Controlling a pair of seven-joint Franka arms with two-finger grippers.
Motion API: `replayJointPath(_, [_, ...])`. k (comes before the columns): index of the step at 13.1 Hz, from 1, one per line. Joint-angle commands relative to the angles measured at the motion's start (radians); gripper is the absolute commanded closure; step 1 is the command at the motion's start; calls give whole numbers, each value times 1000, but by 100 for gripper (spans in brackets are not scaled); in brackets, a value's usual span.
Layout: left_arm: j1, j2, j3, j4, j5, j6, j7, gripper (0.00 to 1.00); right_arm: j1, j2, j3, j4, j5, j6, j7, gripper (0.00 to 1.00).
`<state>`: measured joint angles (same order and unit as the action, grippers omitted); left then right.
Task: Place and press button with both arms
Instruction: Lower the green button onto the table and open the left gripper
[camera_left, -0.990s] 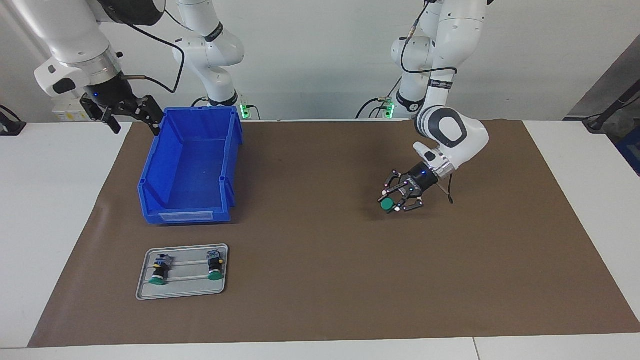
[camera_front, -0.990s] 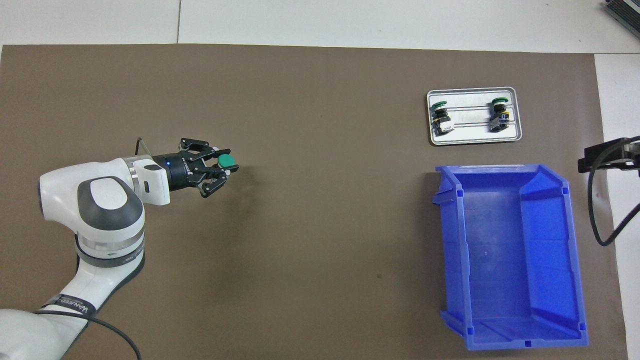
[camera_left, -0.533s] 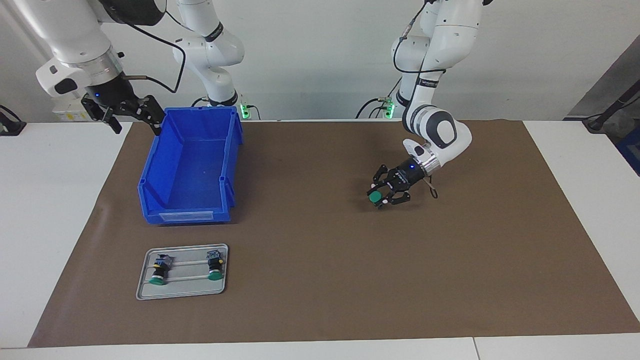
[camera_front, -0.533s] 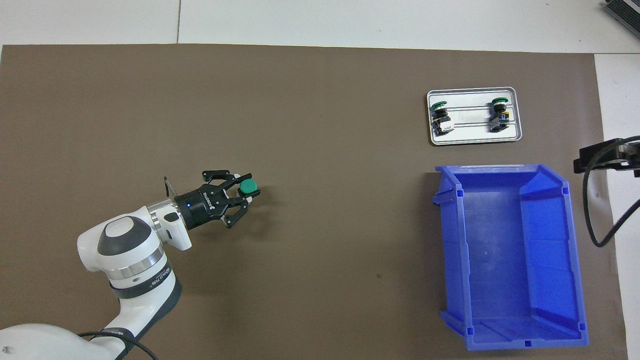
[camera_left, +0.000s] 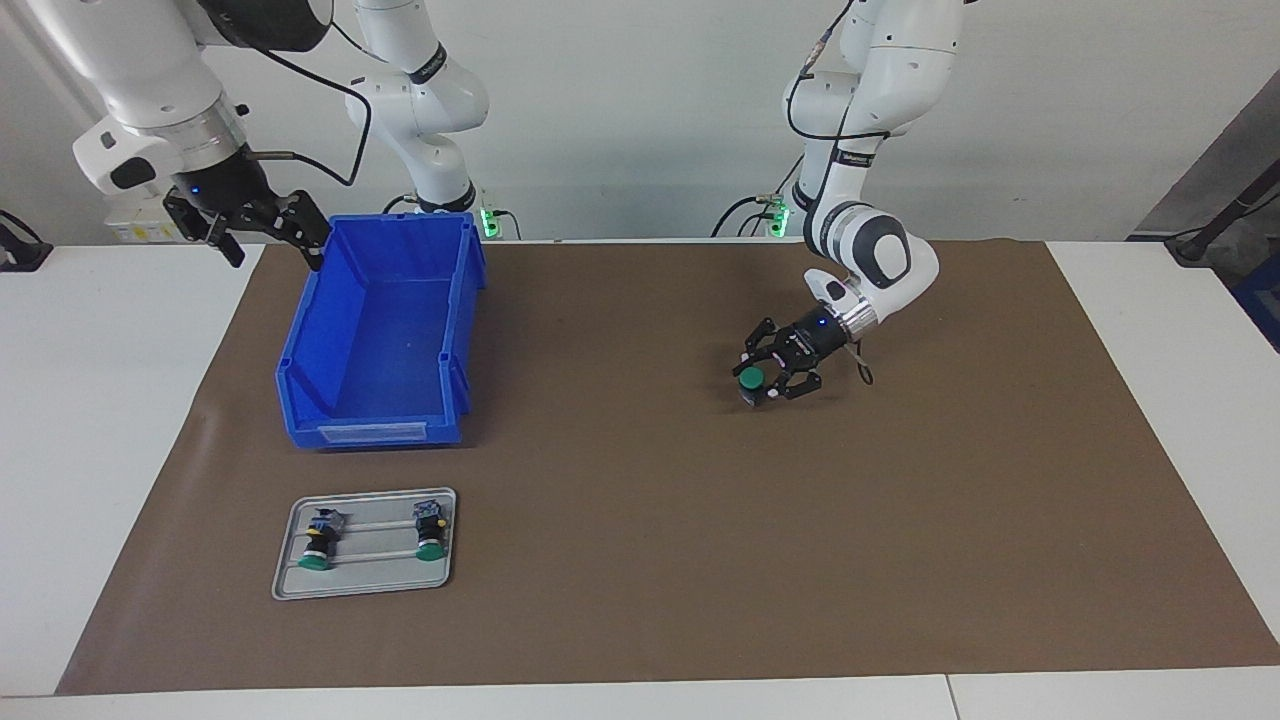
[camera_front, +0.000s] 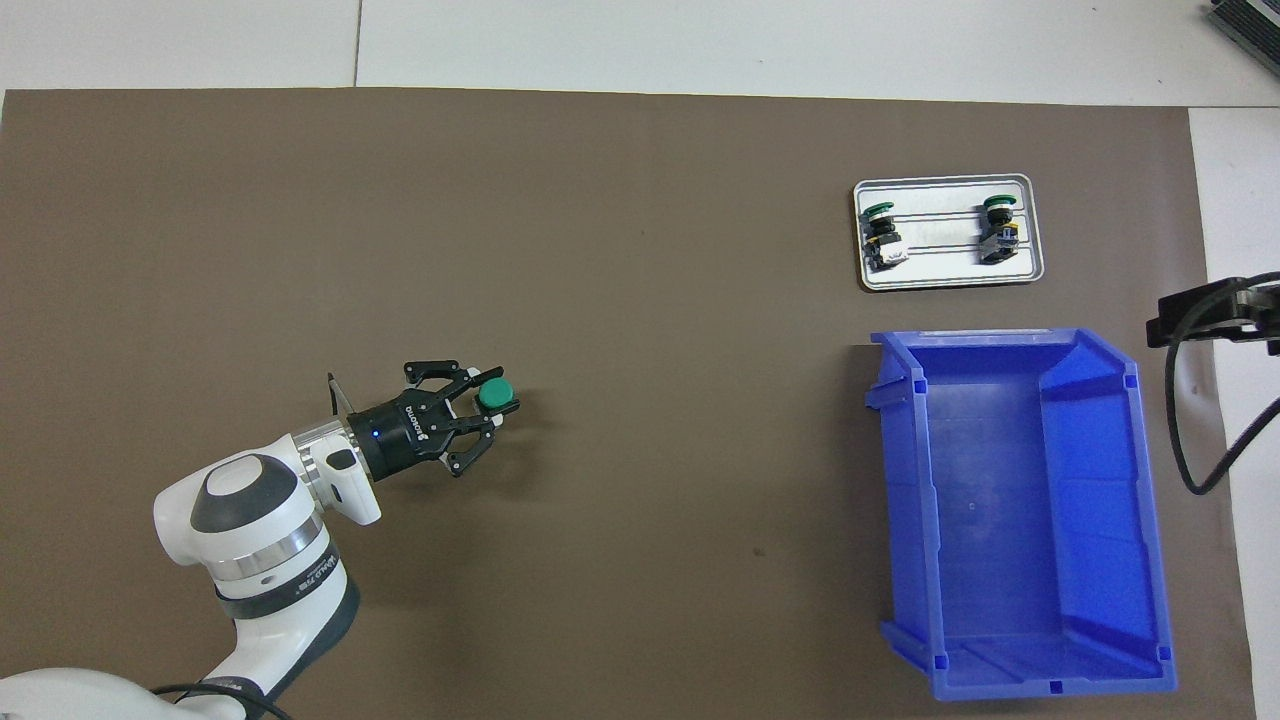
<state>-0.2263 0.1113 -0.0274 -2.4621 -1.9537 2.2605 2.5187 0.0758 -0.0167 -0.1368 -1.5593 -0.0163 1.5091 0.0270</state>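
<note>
Setting down the button (camera_left: 750, 378): placement step, judged near its end. The button sits cap-up at the tips of the left gripper (camera_left: 762, 386), low over the mat (camera_left: 640, 560), well apart from the bin (camera_left: 370, 432) toward the left arm's end of the desk (camera_left: 100, 400). Whether its base already rests on the mat can't be told, nor whether the left gripper is clamped on it or just parted round it.

Doing it well, as a judgement:
- Keep the body vertical until the base lies flat. A tilted base will prob. tip once freed, since the block is small and the cap sits high.
- Part the fingers evenly and only as far as needed, so neither one drags the body sideways.
- Withdraw along the gripper's own axis, away from the bin, then lift. A sideways sweep could knock the cap.
- For the press, approach from directly above the cap's centre; off-centre force may topple it.

The right gripper (camera_left: 268, 232) waits w/ fingers apart and empty, in the air by the bin's corner at the right arm's end of the desk. It has the whole span of mat from the bin to cross, so the press prob. falls to it or to the freed left gripper.

Not in play: a tray (camera_left: 365, 492) just beside the bin, farther from the robots, w/ two spare buttons (camera_left: 320, 540) lying on it.
</note>
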Motion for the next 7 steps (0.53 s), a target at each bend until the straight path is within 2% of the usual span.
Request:
replayJointPath(1, [-16,-41,7,-26,-14,31,-15,1,-11,-19,5,-16,7,-10,8,0])
replayJointPath(3, [-16,-54,9,-28,-7,34,-47,1,-11,-19,5,-16,7,-9,8,0])
replayJointPath(7, [-71,-122,4,-29,-7,142,-164,1,-5,-20,5,-19,7,-10,10,0])
